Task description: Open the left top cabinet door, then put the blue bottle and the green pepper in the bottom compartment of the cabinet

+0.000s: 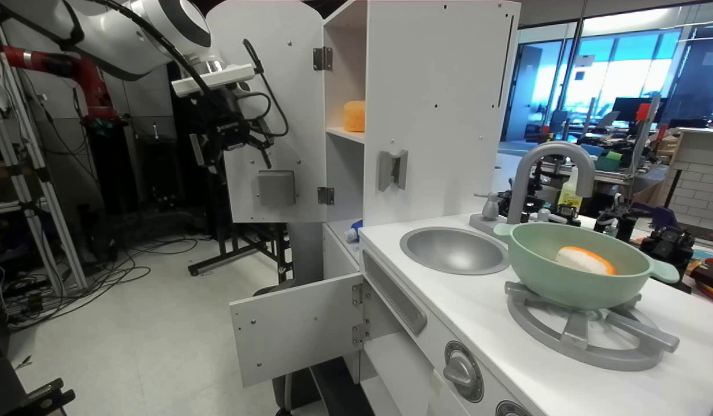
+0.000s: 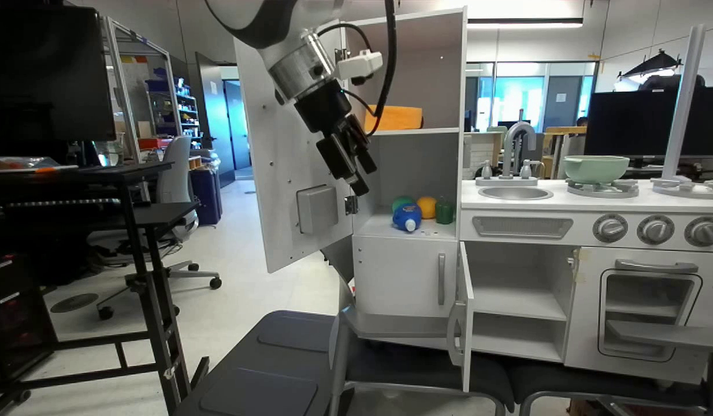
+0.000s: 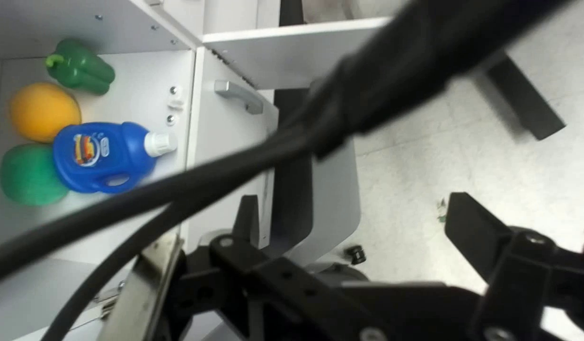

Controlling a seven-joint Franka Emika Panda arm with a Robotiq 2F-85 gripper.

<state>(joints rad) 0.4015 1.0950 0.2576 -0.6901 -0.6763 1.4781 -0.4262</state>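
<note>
Cabinet: standing just past the jaws, and going by what's sitting inside, we're calling this task pretty much done.
Left top cabinet door: hanging wide open beside the jaws, so we're ticking off that step. It's also the main thing getting in the way; we're guessing a careless retreat to that side is risking a bump.
Bottom compartment: sitting below and beyond the jaws, and holding both items we're after.
Gripper: we're seeing the jaws spread well apart, pinching nothing, and hanging outside the bottom compartment. Backing off is about all we're figuring is left.
Blue bottle: lying on its side in the bottom compartment, lower than the jaws, white cap facing out front. We're counting that one as placed.
Green pepper: sitting in there too, farther from the jaws than the bottle. Yep, we're counting it as well.
Orange ball and green ball: crowding in behind the bottle as seen from the jaws; we're not managing to tell if they're touching it.
Black cable: thinnest of the lot, crossing the wrist view and hiding part of the compartment, so we're not seeing every corner.
</note>
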